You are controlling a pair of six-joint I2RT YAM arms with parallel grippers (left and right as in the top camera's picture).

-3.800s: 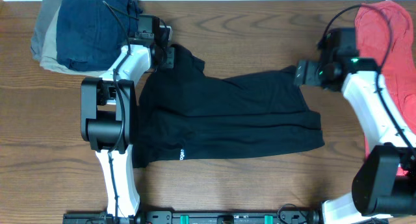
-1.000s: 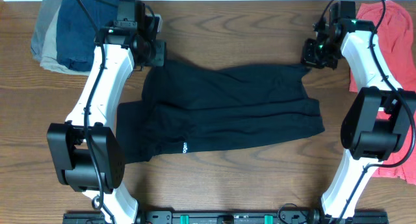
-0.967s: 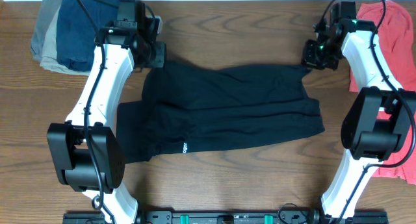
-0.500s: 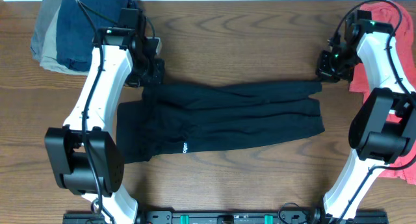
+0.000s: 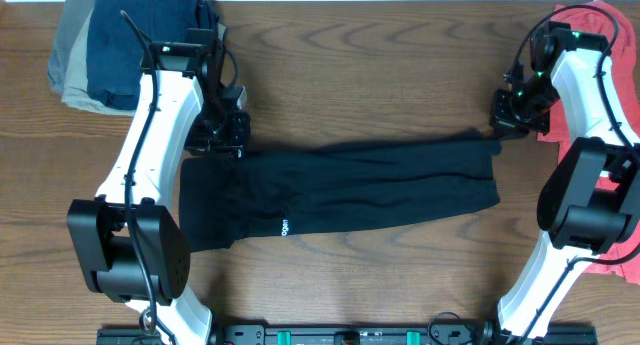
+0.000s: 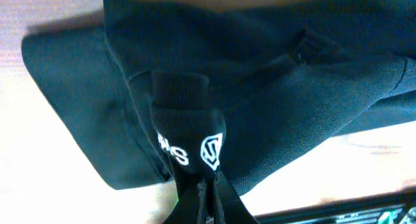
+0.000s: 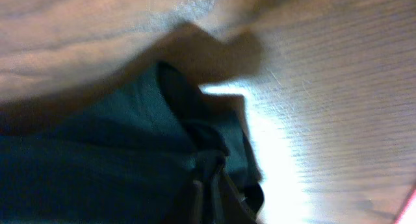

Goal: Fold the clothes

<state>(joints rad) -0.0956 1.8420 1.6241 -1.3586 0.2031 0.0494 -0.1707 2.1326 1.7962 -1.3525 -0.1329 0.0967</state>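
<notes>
On table: black garment; corners tight in L pincer; R pincer

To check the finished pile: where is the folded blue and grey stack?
Overhead view: the stack sits at the table's far left corner, beyond the left gripper holding the black garment.

The overhead camera looks straight down on the whole table, while each wrist camera sits very close to an opposite end of the same black garment (the right view blurred).
</notes>
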